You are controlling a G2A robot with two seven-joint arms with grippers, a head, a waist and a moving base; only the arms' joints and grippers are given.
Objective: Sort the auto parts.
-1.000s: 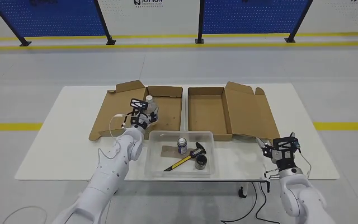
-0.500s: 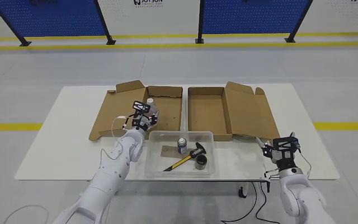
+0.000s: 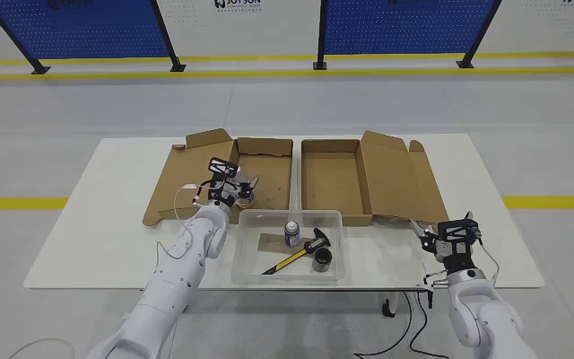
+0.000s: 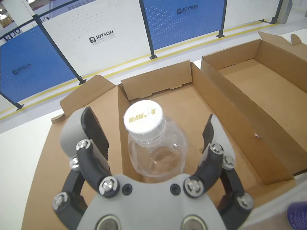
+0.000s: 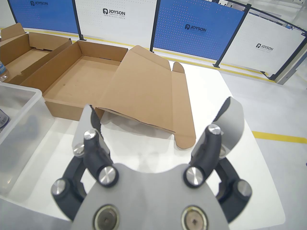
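White table (image 3: 108, 224) carries two open cardboard boxes and one clear bin (image 3: 244, 260). And there it goes: the left gripper (image 4: 150, 120) has just let go, fingers (image 4: 92, 130) spread either side of the one clear bottle (image 4: 157, 149), now standing in the left box (image 3: 273, 175). First part sorted, apparently. Waiting in the bin: one small jar (image 3: 292, 233), one hammer (image 3: 296, 254), one black cylinder (image 3: 322, 258). The right gripper (image 5: 160, 107) hangs wide open, empty, by the right box (image 3: 332, 184).

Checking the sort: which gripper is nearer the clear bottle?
Left. The left gripper has open fingers either side of the bottle in a box; the right gripper is far off, over the near right corner of the table.
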